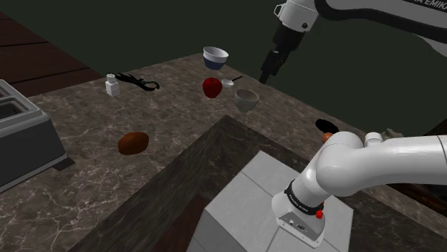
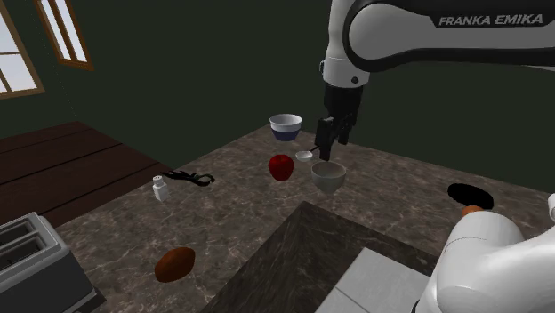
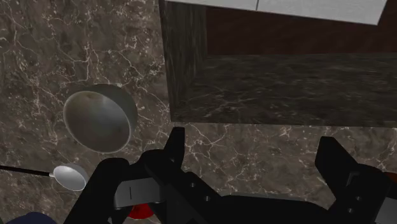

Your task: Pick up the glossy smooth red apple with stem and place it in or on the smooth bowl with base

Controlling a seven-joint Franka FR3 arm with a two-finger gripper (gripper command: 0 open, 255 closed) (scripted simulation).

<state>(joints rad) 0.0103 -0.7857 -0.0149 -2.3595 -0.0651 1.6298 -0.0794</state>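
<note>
A glossy red apple (image 1: 211,87) (image 2: 281,166) sits on the dark marble counter (image 1: 93,165). Behind it stands a white bowl with a blue outside (image 1: 215,56) (image 2: 285,126). A plain grey footed bowl (image 1: 246,99) (image 2: 327,176) (image 3: 100,119) stands to the apple's right in the shoulder view. My gripper (image 1: 266,74) (image 2: 325,140) (image 3: 254,149) hangs open above the counter, over the spot just beyond the grey bowl, with nothing between its fingers. A sliver of the apple (image 3: 141,211) peeks out beside the hand.
A small metal spoon (image 1: 229,82) (image 3: 70,177) lies between the bowls. A white shaker (image 1: 112,85), a black tangled item (image 1: 140,81), a brown lump (image 1: 133,142) and a toaster (image 1: 21,136) are on the counter's left. The stand (image 1: 279,207) and a sunken cutout in the marble counter (image 1: 215,157) sit near.
</note>
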